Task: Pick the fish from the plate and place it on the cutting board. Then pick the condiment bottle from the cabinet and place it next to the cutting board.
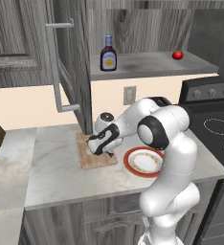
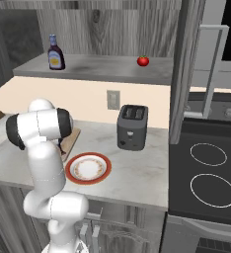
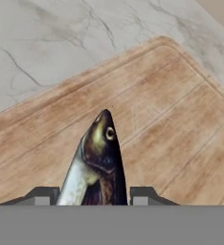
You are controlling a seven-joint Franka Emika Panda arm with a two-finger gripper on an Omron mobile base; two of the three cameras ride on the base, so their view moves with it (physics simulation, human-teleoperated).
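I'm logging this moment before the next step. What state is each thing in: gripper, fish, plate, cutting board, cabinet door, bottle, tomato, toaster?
gripper: low over the board, fish between its fingertips
fish: over the board, head pointing away from the hand
plate: on counter, empty
cutting board: flat on counter
cabinet door: open
condiment bottle: upright on shelf, capped
tomato: on shelf
toaster: slots empty

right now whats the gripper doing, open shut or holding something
Gripper: closed on the fish, holding it just above the cutting board.
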